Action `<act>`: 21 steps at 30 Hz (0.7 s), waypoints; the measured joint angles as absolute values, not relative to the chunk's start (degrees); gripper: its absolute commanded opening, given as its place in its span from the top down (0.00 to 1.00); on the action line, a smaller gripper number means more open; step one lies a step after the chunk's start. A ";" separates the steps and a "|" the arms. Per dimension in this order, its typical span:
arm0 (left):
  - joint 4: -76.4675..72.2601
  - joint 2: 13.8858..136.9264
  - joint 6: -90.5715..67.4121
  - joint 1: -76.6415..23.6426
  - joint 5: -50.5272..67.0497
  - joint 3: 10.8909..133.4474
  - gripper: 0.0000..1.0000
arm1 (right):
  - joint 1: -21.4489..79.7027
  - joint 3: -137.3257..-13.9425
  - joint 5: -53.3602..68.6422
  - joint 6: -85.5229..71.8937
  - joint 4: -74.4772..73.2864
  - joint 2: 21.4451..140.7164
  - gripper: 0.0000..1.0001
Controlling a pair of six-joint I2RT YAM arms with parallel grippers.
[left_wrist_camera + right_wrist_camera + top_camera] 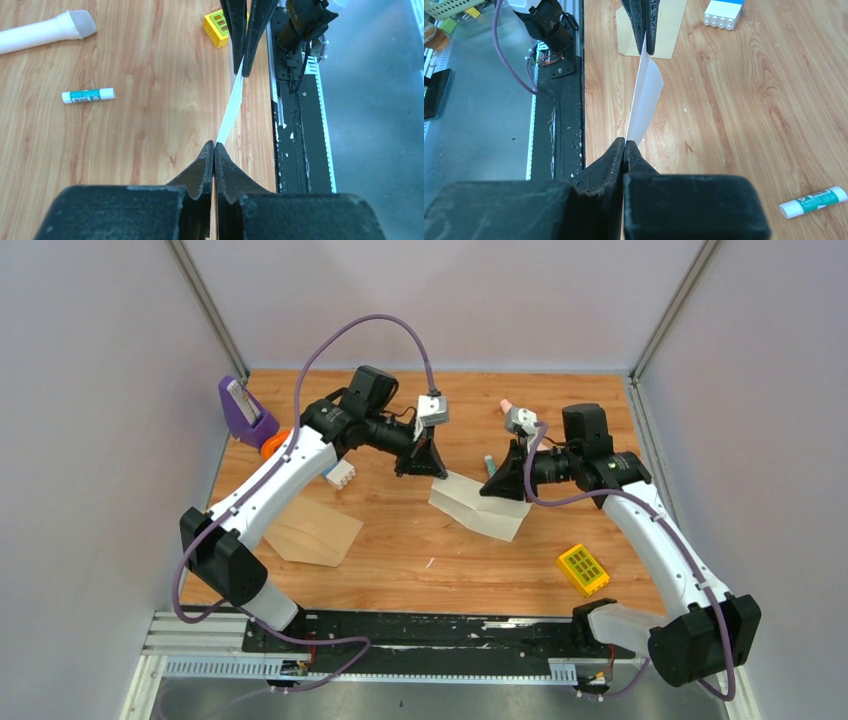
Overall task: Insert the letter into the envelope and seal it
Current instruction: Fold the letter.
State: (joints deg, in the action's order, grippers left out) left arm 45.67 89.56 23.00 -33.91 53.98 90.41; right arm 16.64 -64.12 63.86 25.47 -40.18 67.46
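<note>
You have a light-brown wood-grain tabletop [420, 560] boxed in by plain pale lilac-grey wall panels [90, 390], joined at slim silver metal corner posts [213, 315]. Along your near edge runs a black metal rail [450, 625].

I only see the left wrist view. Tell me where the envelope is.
Observer: The envelope lies flat by the left arm, apart from the letter.
Operator: Describe the letter's broad face.
Observer: From above it is creased, held between the left tool and the right tool, each shut on one end.
Operator: Name what lies near the envelope.
Observer: A blue-and-white brick, just beyond it.
</note>
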 measured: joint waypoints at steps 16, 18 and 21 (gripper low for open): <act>50.41 87.53 26.83 -28.25 54.35 92.36 0.33 | 15.92 -64.12 63.75 25.67 -40.49 67.02 1.00; 50.74 86.63 26.98 -27.38 54.13 93.10 0.16 | 15.92 -64.12 63.72 25.67 -40.77 66.98 1.00; 51.24 86.02 26.96 -27.92 54.54 94.39 0.09 | 15.92 -64.12 63.77 25.65 -40.91 66.98 1.00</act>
